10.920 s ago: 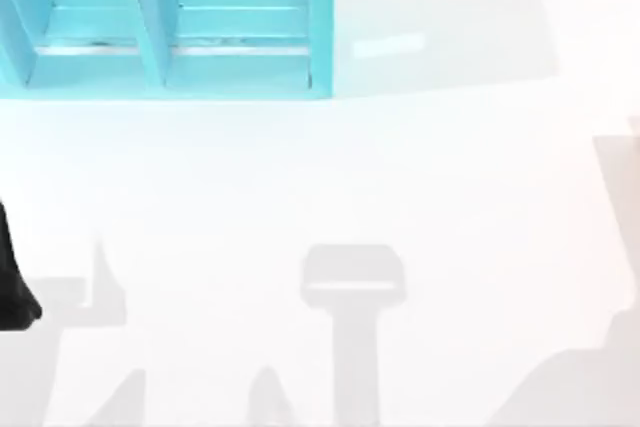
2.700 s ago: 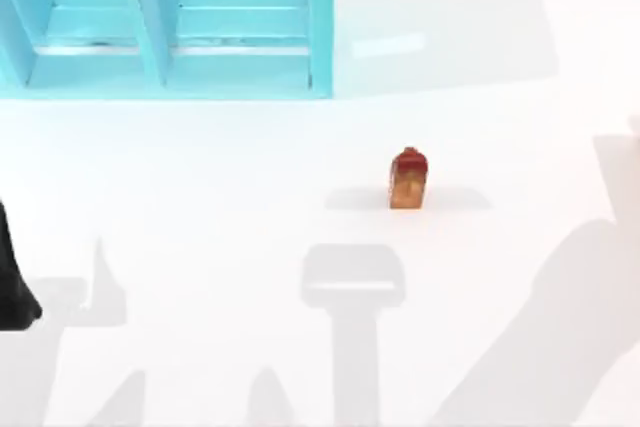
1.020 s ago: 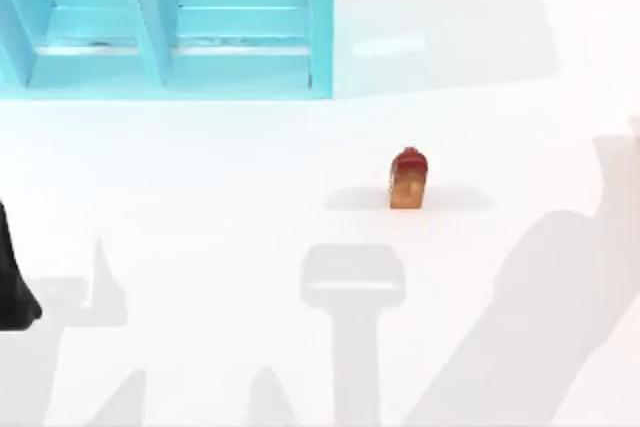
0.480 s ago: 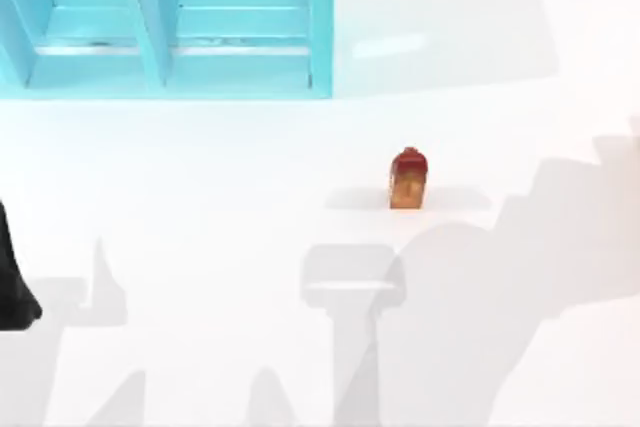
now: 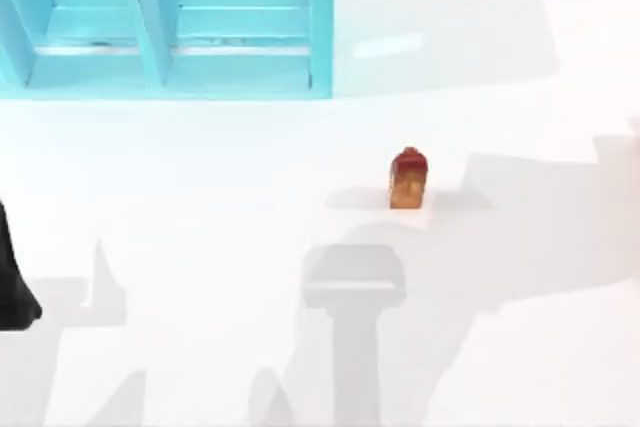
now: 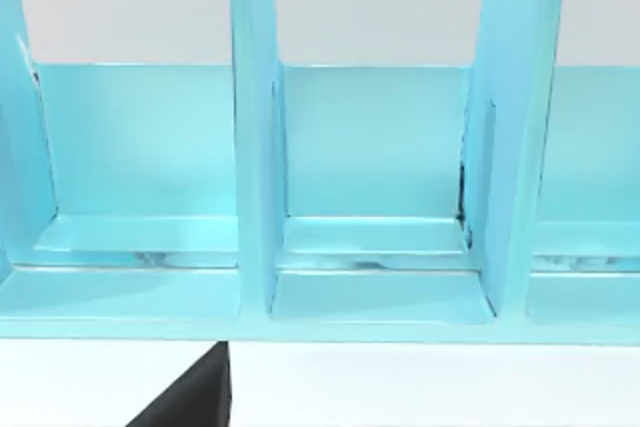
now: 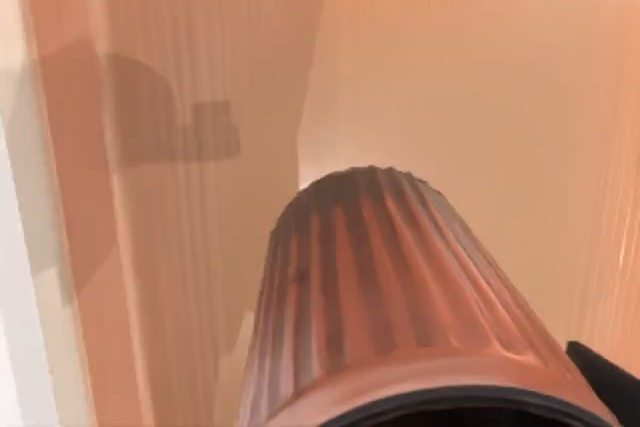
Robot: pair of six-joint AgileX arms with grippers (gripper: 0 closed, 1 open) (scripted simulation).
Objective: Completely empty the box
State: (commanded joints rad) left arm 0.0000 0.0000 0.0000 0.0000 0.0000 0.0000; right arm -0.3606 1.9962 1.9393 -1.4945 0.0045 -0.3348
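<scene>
At the far left of the table in the top view stands a rack (image 5: 170, 22), turquoise, thick-walled and split by dividers. The compartments seen from above and in the left wrist view (image 6: 375, 197) look bare, though some of the rack runs out of sight. Well apart from it, near the table's middle, a small red-and-orange object (image 5: 408, 179) stands on the white table (image 5: 200, 197). The right wrist view shows a ribbed brown cup (image 7: 390, 297) pressed close under that camera; it seems carried by the right arm, but whether the right gripper is clenched on it cannot be told. The left arm rests at the table's left edge (image 5: 12, 282), its gripper's state likewise unclear. The emptying step seems nearly finished; the next move probably calls for setting the cup down clear of the box.
</scene>
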